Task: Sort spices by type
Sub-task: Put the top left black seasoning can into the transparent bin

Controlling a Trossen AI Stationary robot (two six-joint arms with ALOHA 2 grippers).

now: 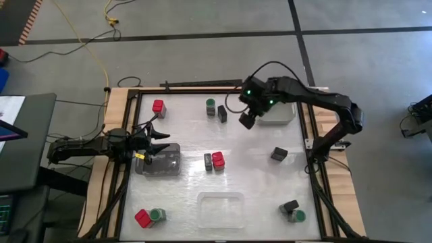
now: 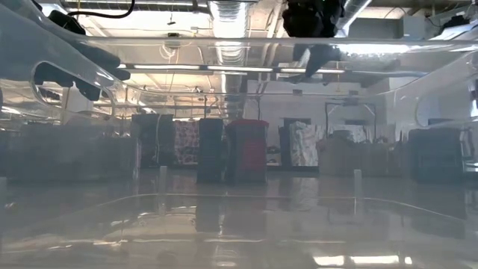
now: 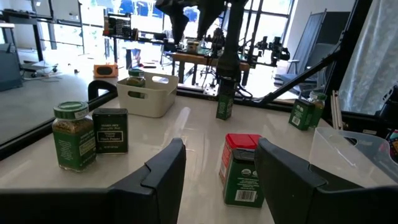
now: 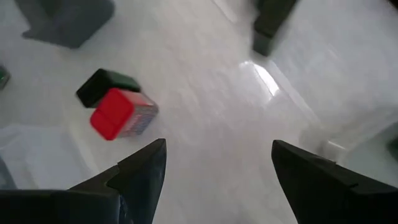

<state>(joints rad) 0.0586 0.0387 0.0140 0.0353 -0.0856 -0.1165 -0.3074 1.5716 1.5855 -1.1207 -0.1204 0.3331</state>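
One table (image 1: 256, 182): it carries about ten spices, scattered in pairs and singles between the two grippers.
Three holders: the grey tray (image 1: 169, 165) lies directly under the left gripper; the white bin (image 1: 280, 113) sits just beside the right gripper; the clear tray (image 1: 221, 206) is ahead of the left gripper and off to its side.
Left gripper (image 1: 156, 143): raised over the grey tray, fingers partly spread with nothing between them, pointing at the middle of the table.
Right gripper (image 1: 248, 120): raised above the table by the white bin, fingers wide apart and empty.
Red spice (image 3: 242, 169): upright, straight ahead of the left gripper and in line with the gap between its fingers, not yet touched; a black box (image 1: 208, 162) stands against it on the gripper's side.
Green-lidded jar (image 3: 73, 135): farther off to one side of the left gripper, close to another black box (image 3: 110, 130).
Handling, judged: small and light, with stiff walls; glossy labels may slip, and the tall narrow shape may tip if nudged.
Hold, judged: across the flat sides at mid-body, below the lid, squarely, clear of the neighbouring black box.
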